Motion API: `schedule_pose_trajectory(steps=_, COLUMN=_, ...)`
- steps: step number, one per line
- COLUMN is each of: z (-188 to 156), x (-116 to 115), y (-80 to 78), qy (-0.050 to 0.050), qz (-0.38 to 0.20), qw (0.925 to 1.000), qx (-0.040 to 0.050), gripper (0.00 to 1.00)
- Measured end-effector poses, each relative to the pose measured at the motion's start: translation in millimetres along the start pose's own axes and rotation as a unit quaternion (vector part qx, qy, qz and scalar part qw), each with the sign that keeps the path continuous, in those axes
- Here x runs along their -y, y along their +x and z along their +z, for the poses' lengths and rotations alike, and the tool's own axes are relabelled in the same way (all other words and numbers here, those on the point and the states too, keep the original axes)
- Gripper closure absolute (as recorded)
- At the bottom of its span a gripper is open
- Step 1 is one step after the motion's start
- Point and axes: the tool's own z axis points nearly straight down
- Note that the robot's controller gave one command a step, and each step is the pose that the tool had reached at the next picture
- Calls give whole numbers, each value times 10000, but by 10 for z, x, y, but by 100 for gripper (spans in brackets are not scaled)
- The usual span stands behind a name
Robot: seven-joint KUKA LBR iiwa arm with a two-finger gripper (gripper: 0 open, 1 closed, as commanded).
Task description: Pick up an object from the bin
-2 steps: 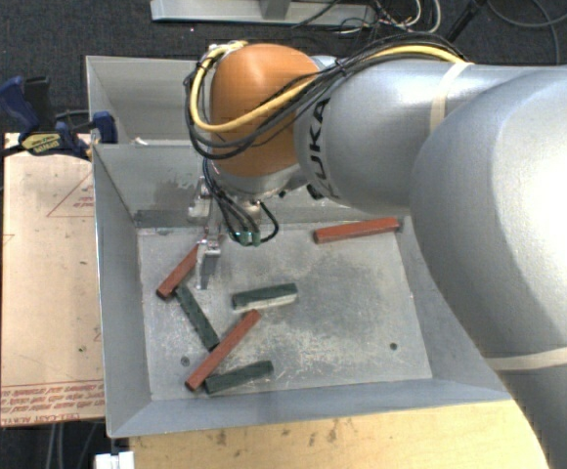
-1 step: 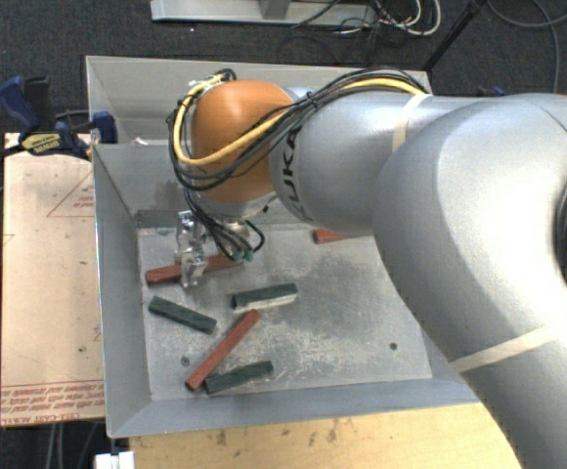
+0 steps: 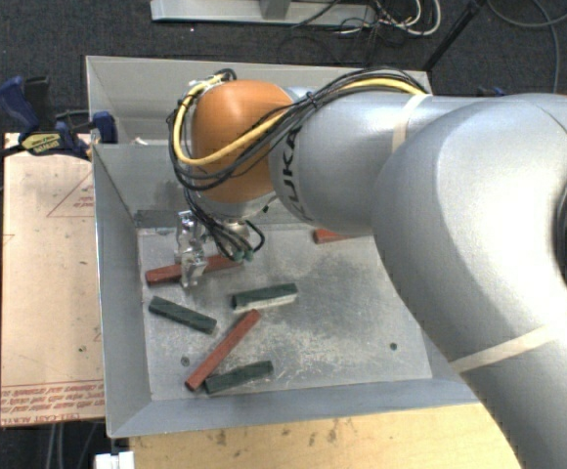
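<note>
The gripper [image 3: 194, 265] is down on a red-brown bar [image 3: 163, 275] near the left of the bin [image 3: 117, 291]. I cannot tell if it is pinching. A dark green bar [image 3: 182, 315] lies near.

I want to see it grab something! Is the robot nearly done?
Not yet. The hand is down in the bin, at the red bar on the left side. Nothing looks lifted: it and the green bars lie on the floor. Gripping and raising one is left.
</note>
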Motion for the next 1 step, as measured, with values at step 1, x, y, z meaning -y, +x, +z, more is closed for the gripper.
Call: schedule_pose_trajectory(steps=1, z=-1435, x=28, y=21, qy=8, qz=102, qw=9999, qx=-86, gripper=100)
